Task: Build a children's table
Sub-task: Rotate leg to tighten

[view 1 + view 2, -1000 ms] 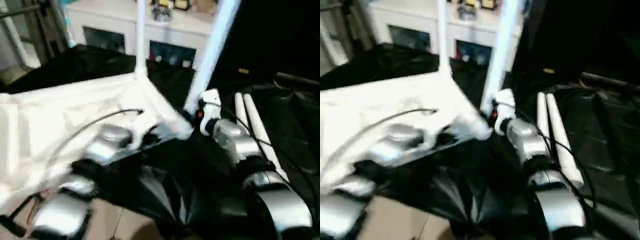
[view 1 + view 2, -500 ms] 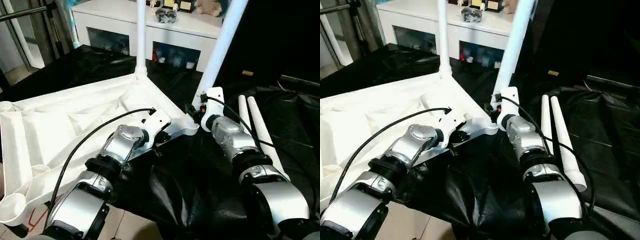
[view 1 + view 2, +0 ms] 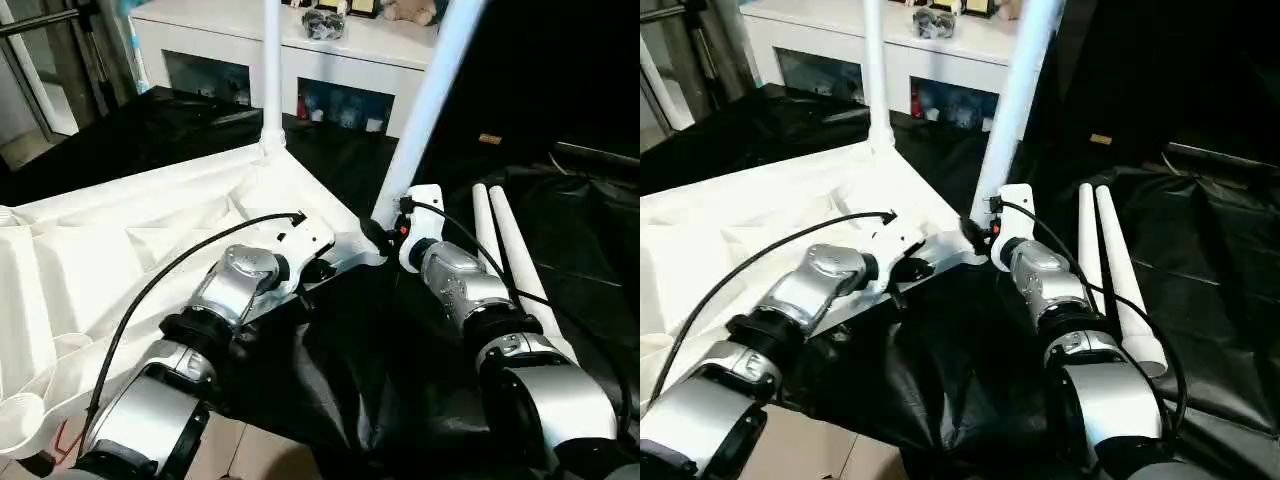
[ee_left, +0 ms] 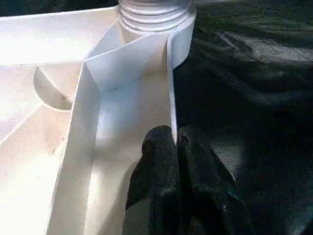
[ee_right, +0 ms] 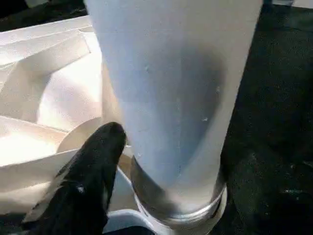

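The white tabletop (image 3: 120,250) lies upside down on black cloth, ribs up. One white leg (image 3: 270,70) stands in its far corner socket. Another leg (image 3: 425,110) stands tilted in the near right corner socket (image 5: 176,215). Two loose legs (image 3: 500,250) lie side by side on the cloth to the right. My left gripper (image 4: 175,139) is shut on the tabletop's side wall near that right corner. My right gripper (image 3: 383,232) is open around the tilted leg's base, and one black finger (image 5: 98,161) stands just off the leg's side.
A white cabinet (image 3: 300,60) with glass doors and small items on top stands behind the work. Black cloth (image 3: 560,200) covers the floor to the right and the front. Bare tiles (image 3: 250,455) show at the near edge.
The head camera has steadied, and the whole picture has barely shifted. Both arms stay at the same corner of the tabletop, and the legs stand as before.
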